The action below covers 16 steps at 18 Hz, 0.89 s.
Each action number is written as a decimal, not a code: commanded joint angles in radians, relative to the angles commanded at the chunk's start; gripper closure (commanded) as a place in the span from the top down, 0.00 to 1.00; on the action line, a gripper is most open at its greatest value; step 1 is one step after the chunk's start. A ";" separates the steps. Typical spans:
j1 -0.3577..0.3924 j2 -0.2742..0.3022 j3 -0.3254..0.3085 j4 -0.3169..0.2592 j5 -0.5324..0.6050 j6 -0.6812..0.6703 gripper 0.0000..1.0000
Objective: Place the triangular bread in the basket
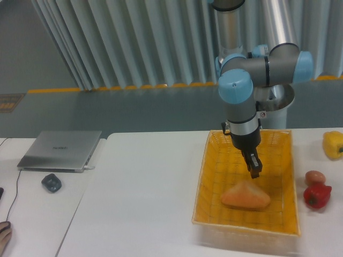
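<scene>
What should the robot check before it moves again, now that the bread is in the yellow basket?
1. Triangular bread lies inside the basket, on its floor: ok.
2. Bread sits clear of the rim, nothing hanging over: ok.
3. Gripper has let go and is above the bread, not touching it: looks ok, a gap shows between them.
4. Gripper fingers open or shut: cannot tell, too small and dark.
5. Way up is free, nothing above the arm: ok as far as the view shows.
6. Yellow pepper, brown egg-shaped item and red pepper stay outside the basket, on its right side, away from the gripper: ok.
</scene>
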 joint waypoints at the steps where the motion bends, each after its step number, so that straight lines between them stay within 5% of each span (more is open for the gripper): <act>1: 0.003 0.005 0.000 -0.002 0.002 0.001 1.00; 10: 0.089 0.023 -0.014 -0.043 0.005 0.020 1.00; 12: 0.145 0.034 -0.005 -0.099 0.005 0.130 1.00; 16: 0.199 0.037 -0.003 -0.109 0.005 0.225 1.00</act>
